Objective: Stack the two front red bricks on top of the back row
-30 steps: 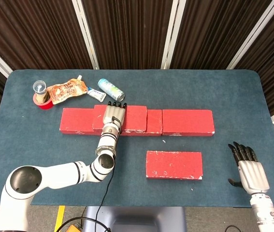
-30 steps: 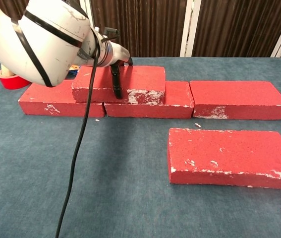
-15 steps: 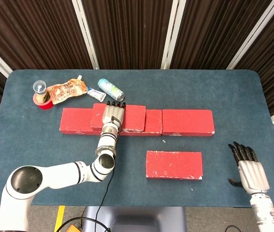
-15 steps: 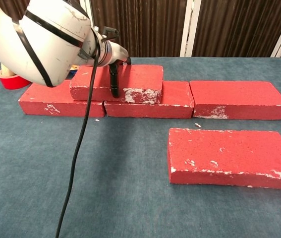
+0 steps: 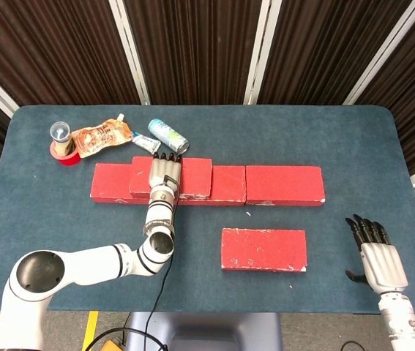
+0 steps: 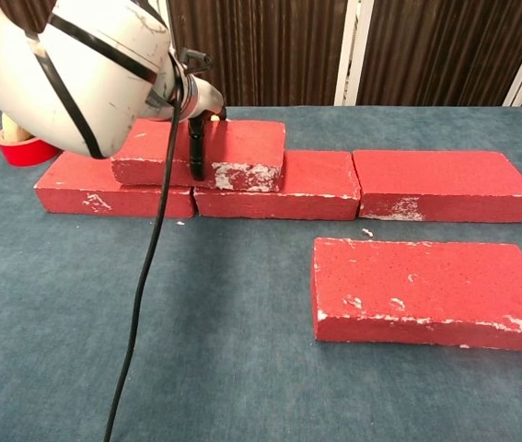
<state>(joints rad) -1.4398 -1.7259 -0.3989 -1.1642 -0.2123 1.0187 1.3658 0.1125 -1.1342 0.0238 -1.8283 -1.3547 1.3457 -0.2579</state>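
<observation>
Three red bricks form the back row: left (image 5: 110,183), middle (image 5: 229,184) and right (image 5: 284,185). Another red brick (image 5: 196,175) lies on top, across the joint between the left and middle ones. My left hand (image 5: 165,172) grips this top brick (image 6: 242,147), fingers over its far edge and thumb (image 6: 196,152) down its near face. A single red brick (image 5: 263,249) lies flat in front (image 6: 431,290). My right hand (image 5: 379,257) rests open near the table's front right corner, holding nothing.
At the back left are a red tape roll (image 5: 64,156) with a small jar (image 5: 60,133) on it, an orange pouch (image 5: 101,137), a tube (image 5: 146,142) and a lying can (image 5: 168,136). The blue cloth (image 5: 353,146) covers the table.
My left hand has slid the top brick to the left along the back row. The right hand and the front brick have not moved.
</observation>
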